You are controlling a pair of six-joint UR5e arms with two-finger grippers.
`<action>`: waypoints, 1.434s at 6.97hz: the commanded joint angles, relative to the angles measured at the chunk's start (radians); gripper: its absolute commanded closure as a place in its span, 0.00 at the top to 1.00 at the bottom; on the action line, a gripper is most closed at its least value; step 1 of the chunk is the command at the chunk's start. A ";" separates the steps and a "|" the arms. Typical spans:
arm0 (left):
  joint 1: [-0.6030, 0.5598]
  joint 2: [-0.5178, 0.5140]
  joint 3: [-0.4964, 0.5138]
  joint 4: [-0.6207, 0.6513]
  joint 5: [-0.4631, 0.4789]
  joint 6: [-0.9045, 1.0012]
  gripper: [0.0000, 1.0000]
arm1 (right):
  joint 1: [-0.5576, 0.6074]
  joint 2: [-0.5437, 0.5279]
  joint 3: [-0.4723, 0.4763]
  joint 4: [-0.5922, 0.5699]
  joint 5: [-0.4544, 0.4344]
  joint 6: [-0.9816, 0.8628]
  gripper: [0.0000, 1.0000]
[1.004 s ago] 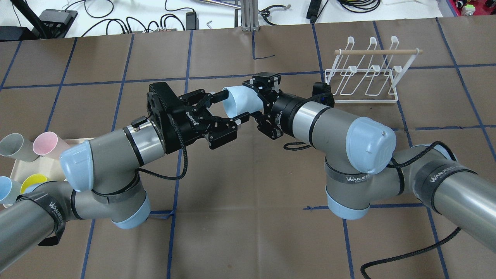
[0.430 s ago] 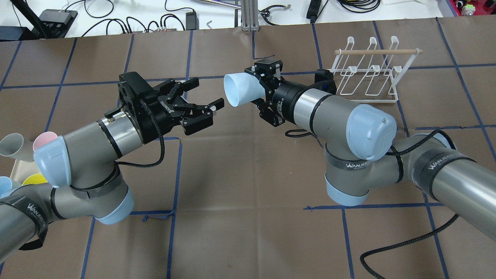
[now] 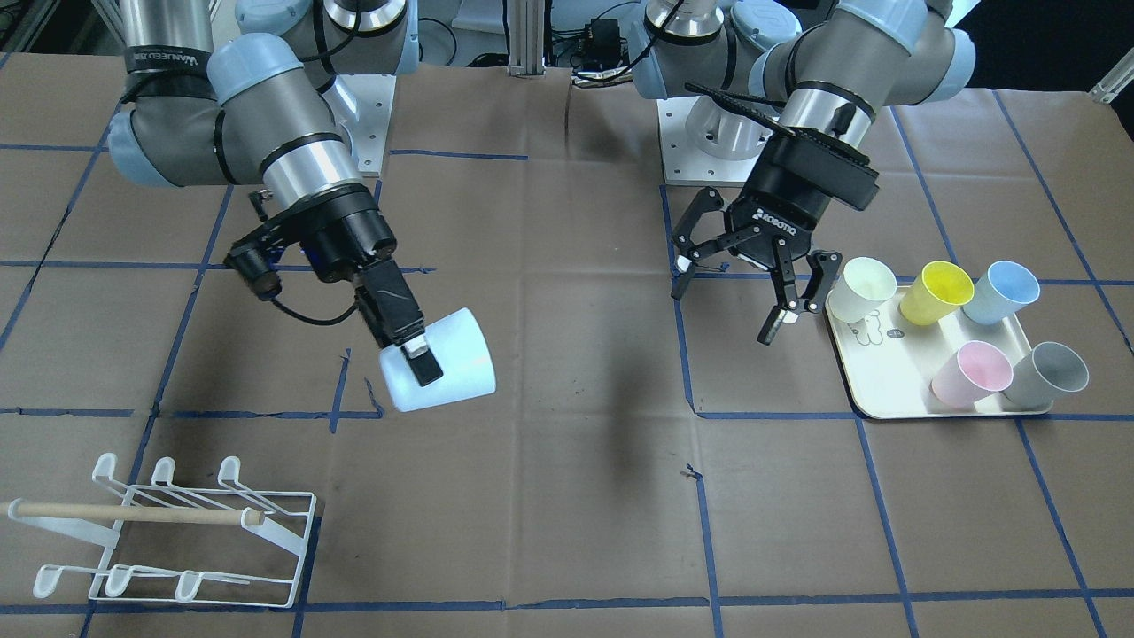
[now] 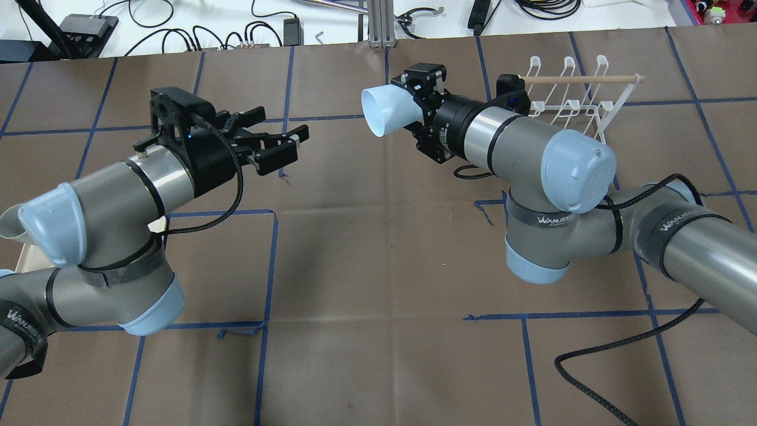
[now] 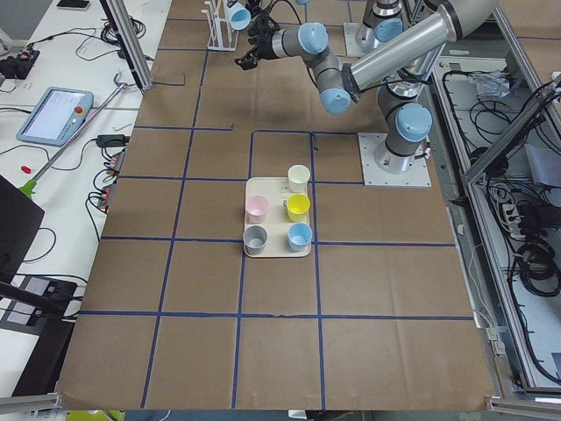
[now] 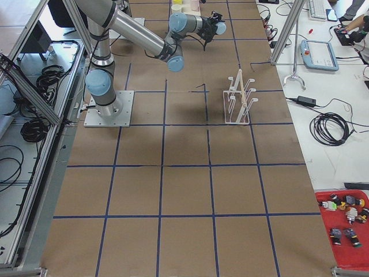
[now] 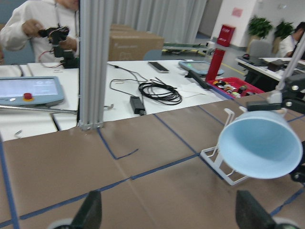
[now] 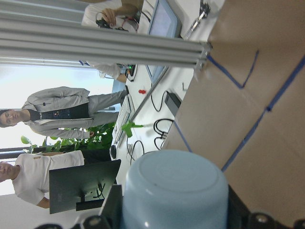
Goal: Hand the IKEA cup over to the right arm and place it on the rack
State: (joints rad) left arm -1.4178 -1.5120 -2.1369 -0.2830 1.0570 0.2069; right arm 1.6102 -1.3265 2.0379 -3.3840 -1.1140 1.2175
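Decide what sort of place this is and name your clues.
Probably a robotics lab: left arm and right arm at a tape-gridded table, a teach pendant and coiled cable alongside, an operator standing by.

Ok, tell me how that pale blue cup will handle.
The cup looks like thin plastic, so probably light and fairly stiff. Its smooth tapered wall may slip in the right hand, which grips it from the base end. Being round, it would likely roll if dropped sideways.

Grey arms (image 4: 112, 189), pale-blue joint caps (image 4: 576, 171), black cables (image 4: 229, 206)
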 commanded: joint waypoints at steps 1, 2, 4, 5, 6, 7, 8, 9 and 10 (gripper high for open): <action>-0.059 0.003 0.260 -0.573 0.322 -0.035 0.99 | -0.087 0.070 -0.091 -0.001 -0.164 -0.352 0.09; -0.084 -0.014 0.360 -0.814 0.430 -0.105 0.99 | -0.099 0.114 -0.132 -0.001 -0.206 -0.550 0.09; -0.090 -0.051 0.509 -1.215 0.512 -0.174 0.99 | -0.105 0.176 -0.211 -0.005 -0.349 -0.828 0.09; -0.093 -0.050 0.559 -1.372 0.515 -0.222 0.99 | -0.105 0.235 -0.266 -0.067 -0.412 -0.968 0.09; -0.093 -0.042 0.571 -1.401 0.517 -0.225 0.99 | -0.108 0.307 -0.333 -0.128 -0.423 -1.069 0.09; -0.093 -0.043 0.568 -1.398 0.512 -0.225 0.99 | -0.127 0.367 -0.393 -0.180 -0.431 -1.137 0.09; -0.073 -0.025 0.552 -1.392 0.520 -0.204 0.99 | -0.136 0.407 -0.424 -0.179 -0.458 -1.144 0.09; -0.037 -0.011 0.539 -1.400 0.526 -0.132 0.99 | -0.150 0.435 -0.426 -0.172 -0.460 -1.144 0.09; 0.040 0.010 0.517 -1.401 0.535 -0.065 0.99 | -0.154 0.447 -0.417 -0.173 -0.492 -1.147 0.09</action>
State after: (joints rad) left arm -1.4468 -1.5238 -1.5986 -1.6808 1.5830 0.0694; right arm 1.4652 -0.9042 1.6213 -3.5563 -1.5780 0.0773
